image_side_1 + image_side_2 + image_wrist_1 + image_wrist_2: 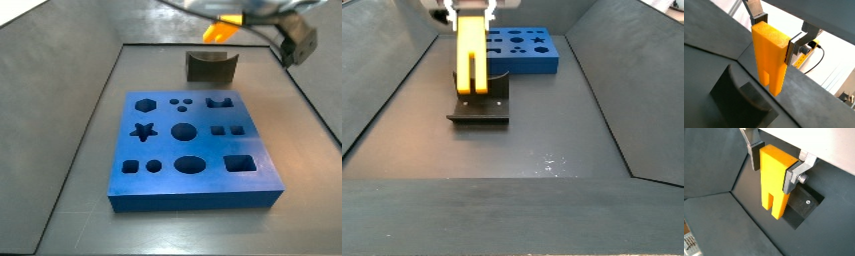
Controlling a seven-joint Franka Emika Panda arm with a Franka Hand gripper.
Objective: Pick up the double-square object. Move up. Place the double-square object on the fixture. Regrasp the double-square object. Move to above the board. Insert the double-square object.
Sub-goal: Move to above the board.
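Overhead, gripper (774, 162) pinching the double-square object (774, 180), prongs down, seemingly just clear of the fixture (480, 107). Open dark floor (556, 130) beside; the board (191, 152) well apart.

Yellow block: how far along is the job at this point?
Picked up and lifted: the hand is shut on the yellow block, prongs pointing down, above the fixture. In hand: lifting it off the fixture; in a side view its lower end hangs clear of the fixture, not touching it. Left: moving over the blue board, and inserting; nothing yellow sits in any of the board's holes.
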